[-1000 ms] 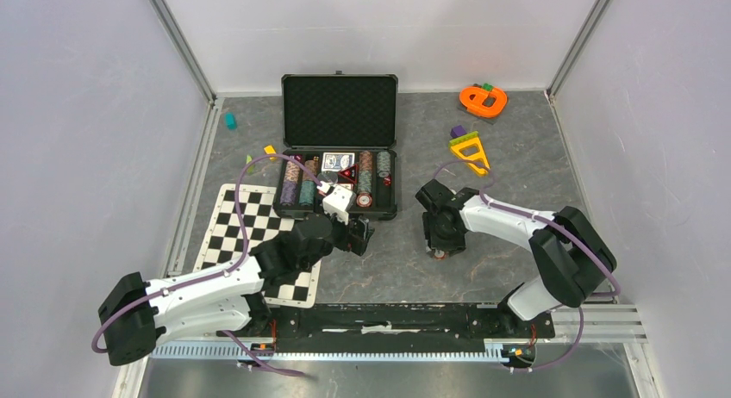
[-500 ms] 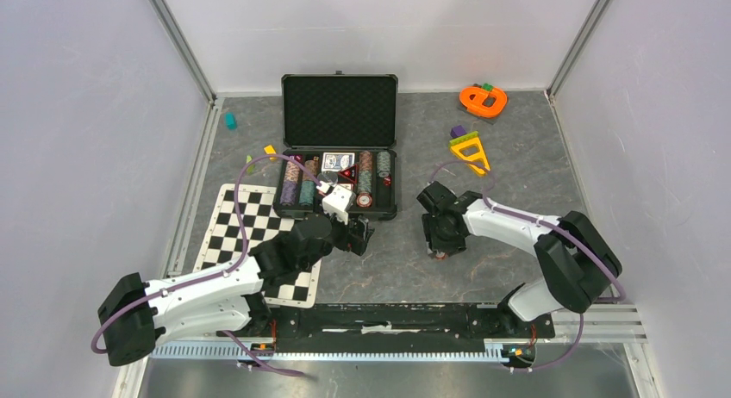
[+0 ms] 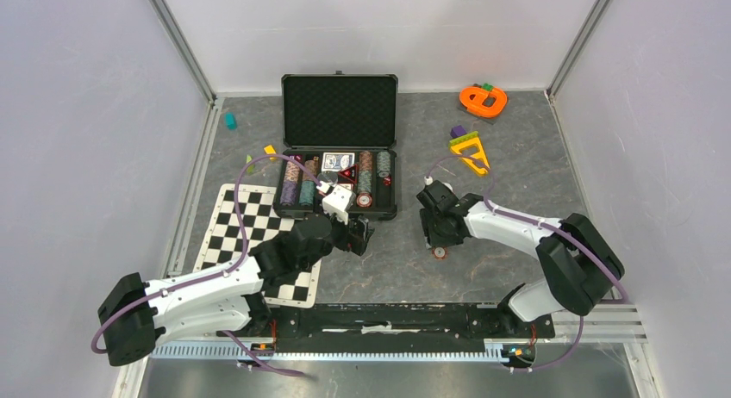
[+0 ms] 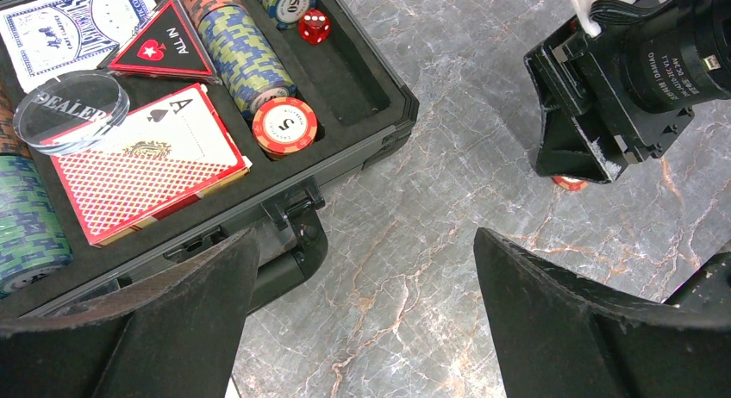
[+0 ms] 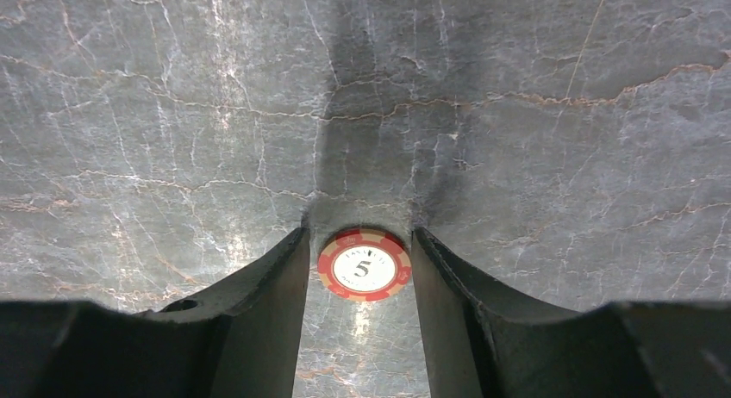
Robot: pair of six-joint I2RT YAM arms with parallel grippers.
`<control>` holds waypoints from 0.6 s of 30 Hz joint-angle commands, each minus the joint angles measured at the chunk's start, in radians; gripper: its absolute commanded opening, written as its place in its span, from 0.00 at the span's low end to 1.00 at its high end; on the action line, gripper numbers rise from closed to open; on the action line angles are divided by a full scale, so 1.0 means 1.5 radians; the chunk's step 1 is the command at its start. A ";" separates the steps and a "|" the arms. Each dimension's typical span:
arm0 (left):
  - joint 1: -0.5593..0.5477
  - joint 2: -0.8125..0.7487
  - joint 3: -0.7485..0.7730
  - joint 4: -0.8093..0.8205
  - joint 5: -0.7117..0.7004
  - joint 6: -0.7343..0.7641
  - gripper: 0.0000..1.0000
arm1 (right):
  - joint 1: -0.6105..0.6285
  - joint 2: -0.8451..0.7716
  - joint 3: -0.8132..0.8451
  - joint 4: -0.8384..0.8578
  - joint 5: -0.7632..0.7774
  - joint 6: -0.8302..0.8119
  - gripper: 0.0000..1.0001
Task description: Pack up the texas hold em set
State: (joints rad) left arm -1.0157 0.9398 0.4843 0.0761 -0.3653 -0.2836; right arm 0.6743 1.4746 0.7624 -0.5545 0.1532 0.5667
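Right wrist view showed the right gripper (image 5: 360, 236) part-open, straddling the poker chip (image 5: 363, 265) flat on the table (image 5: 534, 114); overhead, it had edged away, uncovering the chip; left gripper (image 4: 364, 243) gaped wide beside the briefcase (image 4: 366, 148).

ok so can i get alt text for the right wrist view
A red-and-white poker chip marked 5 lies flat on the grey marbled table, framed between the two dark fingers of the right pincer, seen from close above. The fingers stand close on either side of the chip, with a thin sliver of table showing beside one of them.
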 commanded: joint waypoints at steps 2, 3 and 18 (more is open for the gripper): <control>0.003 0.002 0.002 0.014 -0.009 -0.016 1.00 | 0.006 0.039 -0.006 -0.002 0.010 0.000 0.57; 0.003 0.003 0.003 0.014 -0.009 -0.016 1.00 | 0.008 0.039 -0.001 -0.016 0.011 0.000 0.59; 0.003 0.009 0.004 0.014 -0.006 -0.016 1.00 | 0.010 0.020 0.031 -0.105 0.018 0.009 0.60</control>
State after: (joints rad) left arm -1.0157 0.9524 0.4843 0.0765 -0.3649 -0.2836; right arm 0.6891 1.4937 0.7933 -0.6407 0.1623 0.5781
